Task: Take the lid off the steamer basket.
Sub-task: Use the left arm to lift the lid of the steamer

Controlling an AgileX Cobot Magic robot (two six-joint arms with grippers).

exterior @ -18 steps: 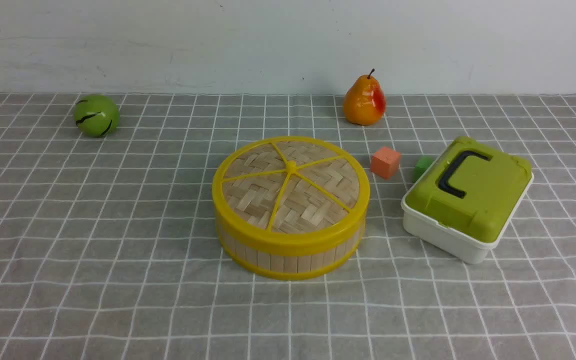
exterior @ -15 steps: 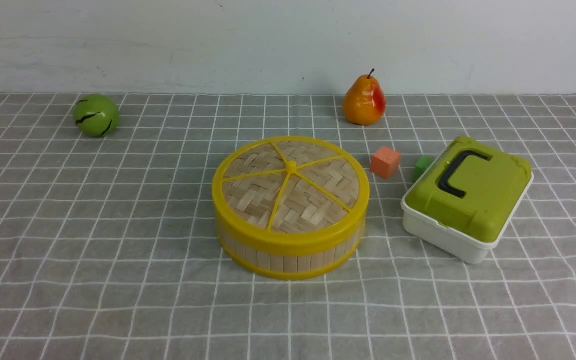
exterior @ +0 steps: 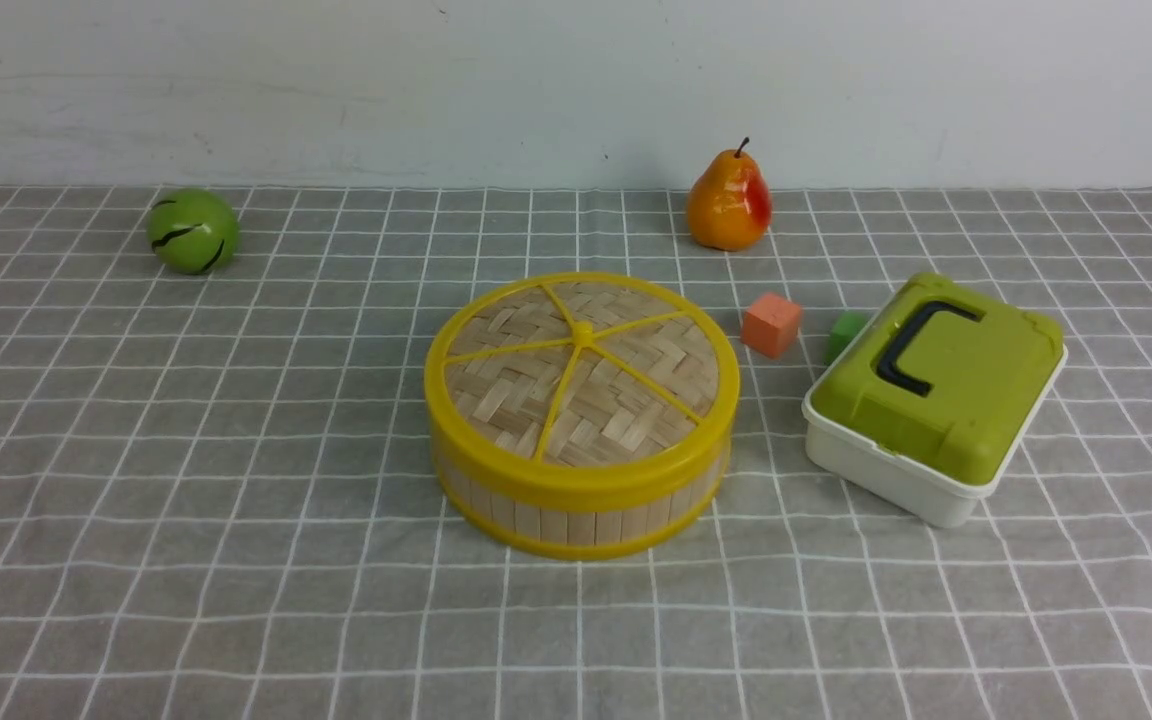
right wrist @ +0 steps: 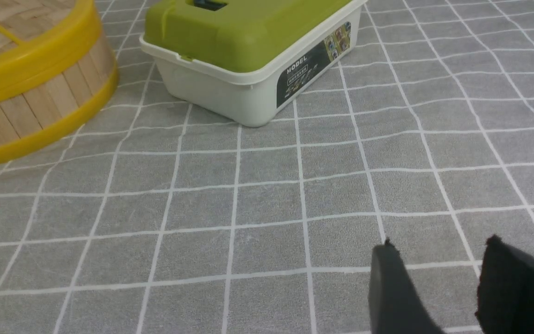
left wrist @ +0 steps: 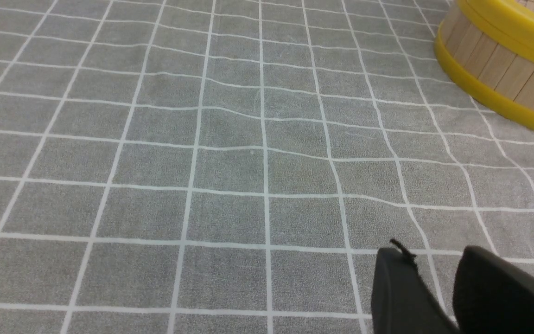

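Near the middle of the counter (exterior: 186,480), which is covered by a grey cloth with white grid lines, a round low steamer basket (exterior: 576,520) of upright bamboo slats with yellow rims is set. It is closed by a flat round lid (exterior: 626,400) of woven bamboo with a yellow rim, five yellow spokes and a small centre knob, seated level on top.

Toward the right edge, a white rectangular box with a green lid and black handle (exterior: 936,395) is placed. A small orange cube (exterior: 771,325) and a small green cube (exterior: 844,333) are seen between it and the basket. By the far edge an orange-red pear (exterior: 728,205) stands upright, and a green ball with black streaks (exterior: 192,231) lies near the far left corner.

The left pincer (left wrist: 429,253) is shown over bare cloth, black fingers slightly parted, nothing between them. The right pincer (right wrist: 439,243) is likewise spread and empty, well apart from basket and box.
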